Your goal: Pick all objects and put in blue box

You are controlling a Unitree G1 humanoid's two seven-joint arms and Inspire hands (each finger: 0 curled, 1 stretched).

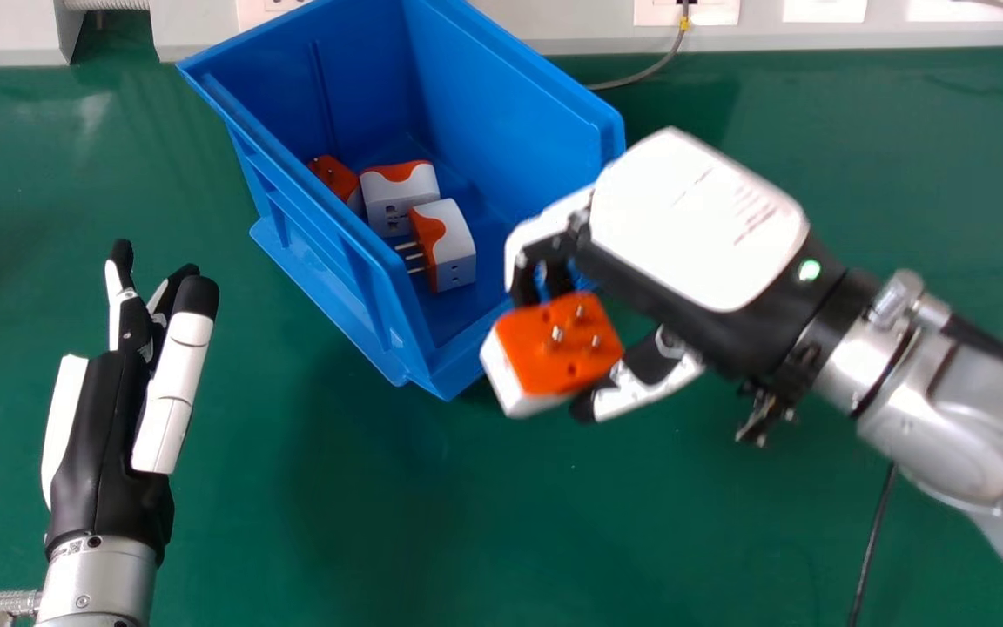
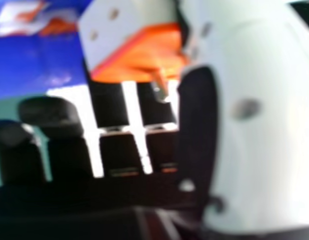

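A blocky orange and white plug adapter (image 1: 558, 353), its metal pins facing up, is held at the near right corner of an open blue plastic box (image 1: 362, 287). The robot's black and white right hand (image 1: 693, 226) grips it between bent fingers and thumb, the silver forearm reaching in from the right. The right hand view shows the adapter against the fingers, the thumb alongside.

Inside the box, three more adapters sit close together toward the left wall: an orange-faced one (image 1: 336, 178) farthest left, a white one with an orange top (image 1: 399, 196) in the middle, and a white and orange one (image 1: 449, 252) nearest, its metal prongs pointing left.

Left of the box, the black and white left hand (image 1: 101, 427) is empty above the green tabletop (image 1: 336, 522), fingers extended toward the far side. A thin grey cable (image 1: 667, 59) runs behind the box to a pale socket panel (image 1: 815, 37) along the far edge, while a black cable (image 1: 871, 540) lies near right, by the right forearm.
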